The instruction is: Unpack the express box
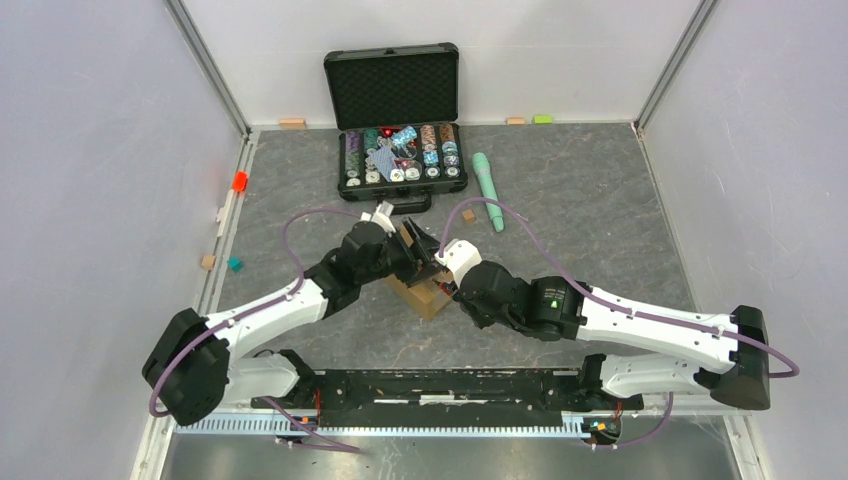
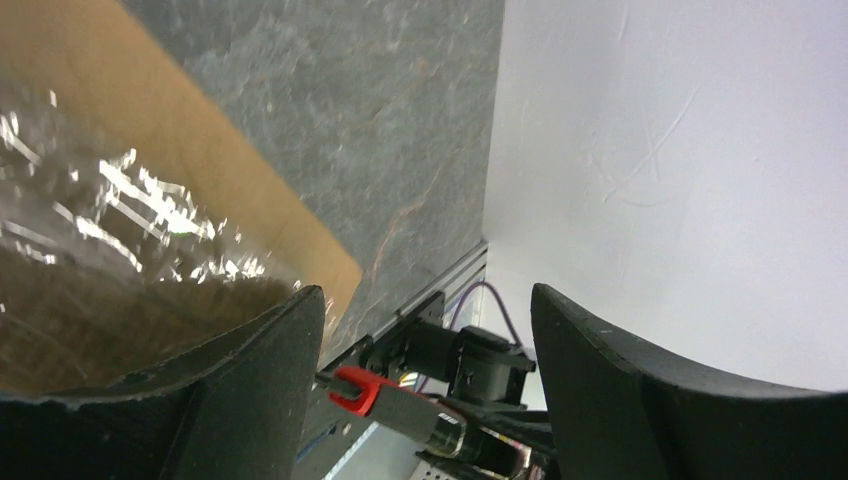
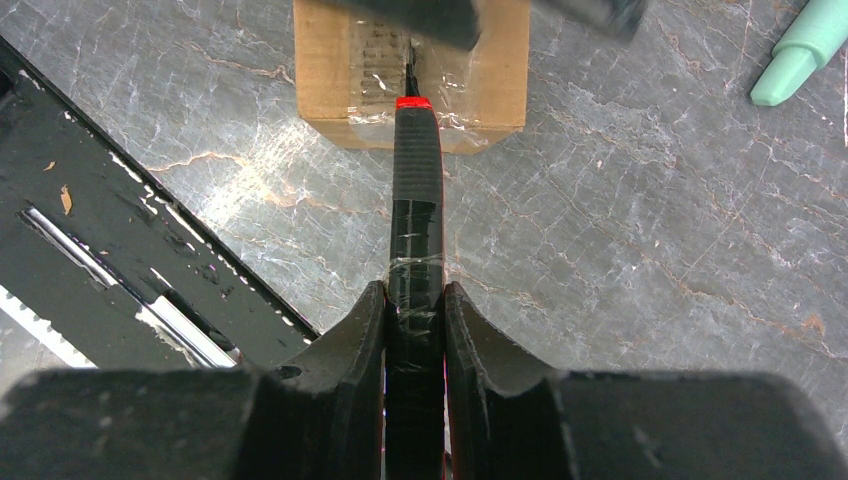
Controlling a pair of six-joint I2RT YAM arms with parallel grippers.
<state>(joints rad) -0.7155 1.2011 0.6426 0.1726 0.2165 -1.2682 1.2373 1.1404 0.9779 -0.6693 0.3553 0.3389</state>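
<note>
- Top external view: the left gripper (image 1: 425, 258) hangs over the far end of the express box (image 1: 428, 296), fingers spread wide. Its wrist view shows the box beside one finger, not between them.
- The box lies mid-table between both grippers, nearly touching each.
- The right gripper (image 3: 415, 300) pinches a black cutter (image 3: 416, 170), which points straight ahead along the taped seam.
- The blade tip is hidden under a dark blurred shape, so cut progress is unclear.

In the top view the left gripper (image 1: 425, 255) and the right gripper (image 1: 445, 283) are covering most of the express box (image 1: 427, 299). In the right wrist view the top edge is cutting off its far end, blurred dark fingers (image 3: 420, 15) are hiding the tip of the cutter (image 3: 417, 170), and the green pen (image 3: 808, 48) is running out of the corner.
</note>
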